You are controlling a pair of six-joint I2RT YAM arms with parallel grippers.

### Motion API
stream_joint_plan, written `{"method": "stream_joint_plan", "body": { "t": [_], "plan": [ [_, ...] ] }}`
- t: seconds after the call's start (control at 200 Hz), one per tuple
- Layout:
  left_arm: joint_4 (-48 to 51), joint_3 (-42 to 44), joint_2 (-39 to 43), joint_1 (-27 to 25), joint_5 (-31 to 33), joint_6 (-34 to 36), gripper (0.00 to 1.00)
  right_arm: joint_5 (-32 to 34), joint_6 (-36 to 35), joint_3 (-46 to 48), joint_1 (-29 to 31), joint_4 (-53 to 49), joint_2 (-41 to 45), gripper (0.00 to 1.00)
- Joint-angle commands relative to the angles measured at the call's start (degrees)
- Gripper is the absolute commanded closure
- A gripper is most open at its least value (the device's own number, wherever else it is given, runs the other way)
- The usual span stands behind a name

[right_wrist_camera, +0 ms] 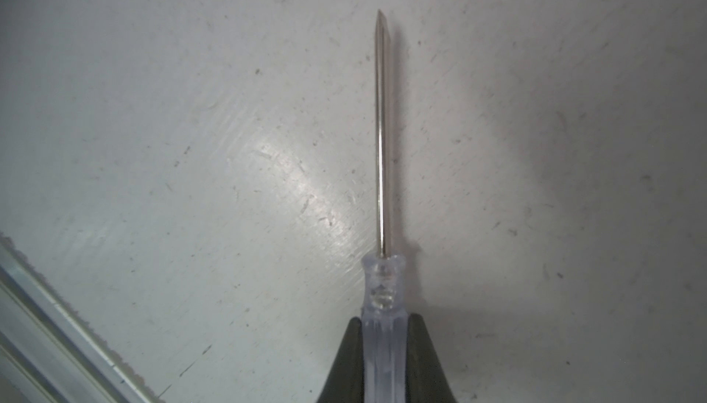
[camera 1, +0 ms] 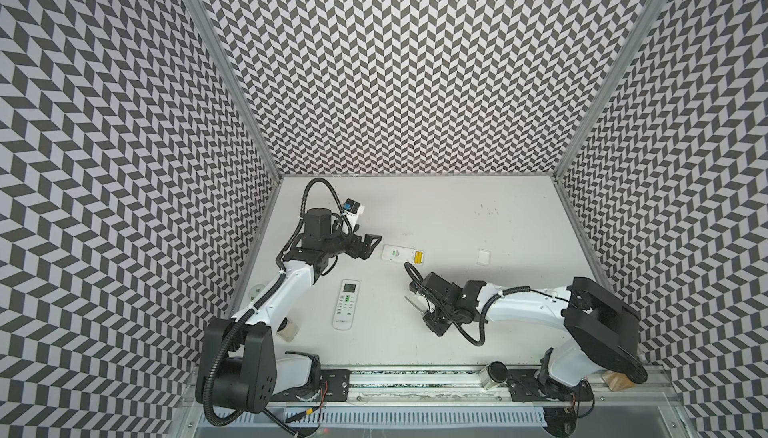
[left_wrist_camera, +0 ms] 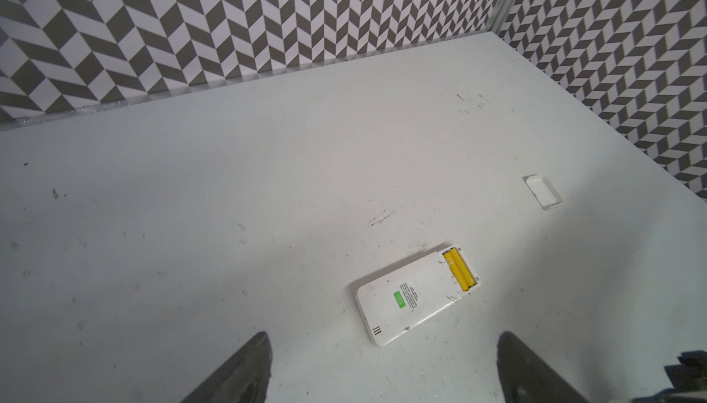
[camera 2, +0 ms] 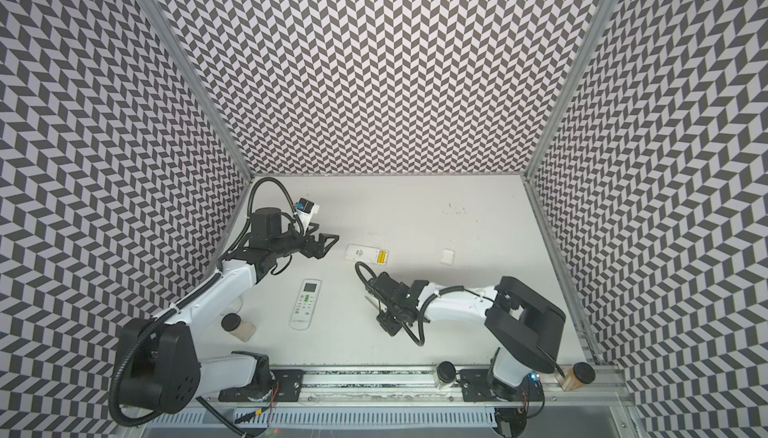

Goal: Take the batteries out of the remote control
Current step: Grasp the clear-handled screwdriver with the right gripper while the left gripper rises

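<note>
The jaws of my left gripper (camera 1: 369, 244) stand wide apart with nothing between them, while those of my right gripper (right_wrist_camera: 384, 328) are pressed in on the clear handle of the screwdriver (right_wrist_camera: 382, 133) — its bare metal shaft runs straight out ahead of the grip, low over the scuffed white table (camera 1: 457, 215), and whether the tip touches the surface I cannot tell. In both top views my left gripper hovers just beside the remote control (camera 1: 395, 254), a white one lying back-up with its battery bay uncovered at the end away from that gripper. The batteries (left_wrist_camera: 459, 270) sit in that bay: two bright yellow ones, side by side and touching. One carries a small mark near its end, too small to read. On the remote's back is a paper label (left_wrist_camera: 403, 298) with a green patch and lines of fine black print; none of it is legible. The battery cover (camera 1: 483, 256), a small white piece, lies alone on the table, well apart from the remote, farther right in both top views. A second remote (camera 1: 347, 305) lies face-up nearer the front edge — a grey display window and rows of green and white buttons show, but their lettering is too fine to make out. My right gripper is well in front of the open remote, not touching it.
</note>
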State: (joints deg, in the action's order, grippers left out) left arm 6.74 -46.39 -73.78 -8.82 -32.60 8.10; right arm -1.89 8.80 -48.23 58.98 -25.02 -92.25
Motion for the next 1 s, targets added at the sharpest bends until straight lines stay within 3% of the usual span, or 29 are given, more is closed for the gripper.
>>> {"method": "stream_joint_plan", "body": {
  "t": [0.0,0.23,0.416,0.711,0.991],
  "plan": [
    [6.45,-3.94,1.26,0.04,-8.12,8.06,0.08,-1.98,-5.16,-1.65,-2.02,4.39,2.07,0.99],
    [17.55,-11.72,1.53,-2.09,-8.80,17.00,0.03,-16.84,-13.14,-3.01,-10.83,10.14,7.41,1.00],
    [25.90,-20.66,1.00,-4.71,-11.28,23.76,0.00,-23.35,-21.08,-4.27,-15.20,13.06,9.86,1.00],
    [44.60,-28.45,-0.04,-8.48,-15.94,46.12,0.03,-28.29,-26.11,-4.42,-18.73,18.75,10.77,1.00],
    [51.92,-32.68,-1.08,-10.65,-15.53,54.73,0.06,-28.87,-28.26,-0.51,-18.73,28.73,14.63,1.00]
  ]
}}
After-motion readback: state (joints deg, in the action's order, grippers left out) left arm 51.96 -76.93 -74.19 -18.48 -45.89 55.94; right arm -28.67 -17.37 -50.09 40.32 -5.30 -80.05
